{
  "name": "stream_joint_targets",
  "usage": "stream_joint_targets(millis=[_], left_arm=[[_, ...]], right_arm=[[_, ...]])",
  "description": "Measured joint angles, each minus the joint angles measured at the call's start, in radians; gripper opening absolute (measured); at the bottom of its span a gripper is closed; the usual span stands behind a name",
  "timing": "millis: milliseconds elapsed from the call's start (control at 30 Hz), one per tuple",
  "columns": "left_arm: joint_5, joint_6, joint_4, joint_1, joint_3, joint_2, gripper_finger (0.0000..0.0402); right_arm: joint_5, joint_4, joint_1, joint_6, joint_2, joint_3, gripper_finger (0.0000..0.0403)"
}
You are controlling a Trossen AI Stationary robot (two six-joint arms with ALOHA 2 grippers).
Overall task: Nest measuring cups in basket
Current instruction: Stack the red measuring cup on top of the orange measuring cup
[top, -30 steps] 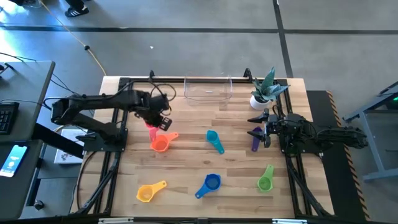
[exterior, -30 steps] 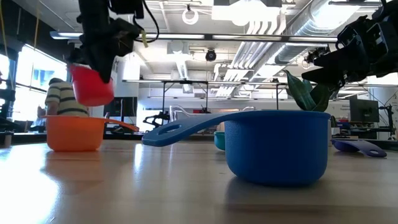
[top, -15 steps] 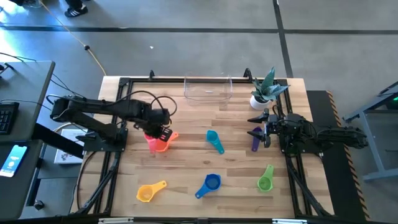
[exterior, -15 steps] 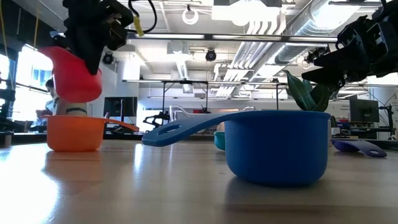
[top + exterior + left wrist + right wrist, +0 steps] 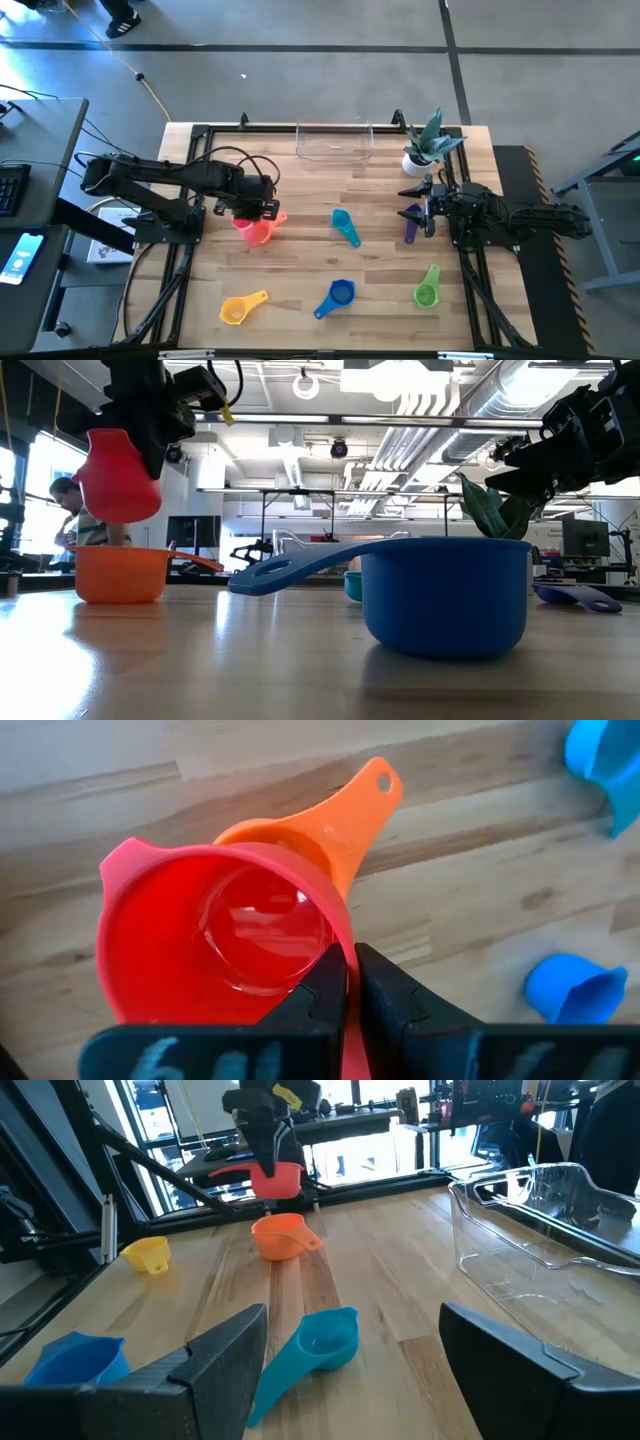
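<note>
My left gripper [image 5: 252, 208] is shut on the red cup [image 5: 220, 945], which hangs in the air just above the orange cup [image 5: 120, 573]. The orange cup stands on the table, and its handle [image 5: 350, 820] shows past the red rim. My right gripper [image 5: 352, 1320] waits open above the table's right side [image 5: 415, 203], next to the purple cup [image 5: 411, 225]. The teal [image 5: 345, 227], blue [image 5: 337, 297], yellow [image 5: 240, 307] and green [image 5: 427, 287] cups lie apart on the wood. The clear basket [image 5: 335, 143] stands at the far edge. My left gripper pinches the red cup's rim and side wall between its two fingers. The fingers come slanting down from above. The cup is lifted clear and tilted [image 5: 115, 475], with its open mouth toward the wrist camera.
A small white plant pot [image 5: 417, 160] stands right of the basket, close to my right arm. Bare wood lies between the orange cup and the basket. People show in the room beyond the table's left side [image 5: 75, 510].
My left gripper carried the red cup toward the near edge until it hung over the orange cup. The red cup then rose a little and tipped further. My right arm kept still.
</note>
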State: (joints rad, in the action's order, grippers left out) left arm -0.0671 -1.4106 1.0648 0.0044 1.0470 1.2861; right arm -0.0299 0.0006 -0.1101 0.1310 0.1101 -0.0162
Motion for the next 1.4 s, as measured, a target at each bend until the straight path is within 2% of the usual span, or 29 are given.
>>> stream_joint_targets(millis=[367, 733, 1267, 1400], left_arm=[[0.067, -0.213, 0.0, 0.0, 0.0, 0.0, 0.0009], [0.185, -0.405, -0.039, -0.035, 0.0, 0.0, 0.0009], [0.196, -0.691, -0.038, -0.143, 0.0, 0.048, 0.001], [0.197, -0.703, -0.044, -0.143, 0.0, 0.076, 0.001]], right_arm=[[0.0, 0.002, 0.0, 0.0, 0.0, 0.0, 0.0288], [0.0, 0.002, 0.0, 0.0, 0.0, 0.0, 0.0288], [0.002, 0.006, 0.0, 0.002, 0.0, 0.0, 0.0288], [0.003, 0.006, 0.0, 0.003, 0.0, 0.0, 0.0288]])
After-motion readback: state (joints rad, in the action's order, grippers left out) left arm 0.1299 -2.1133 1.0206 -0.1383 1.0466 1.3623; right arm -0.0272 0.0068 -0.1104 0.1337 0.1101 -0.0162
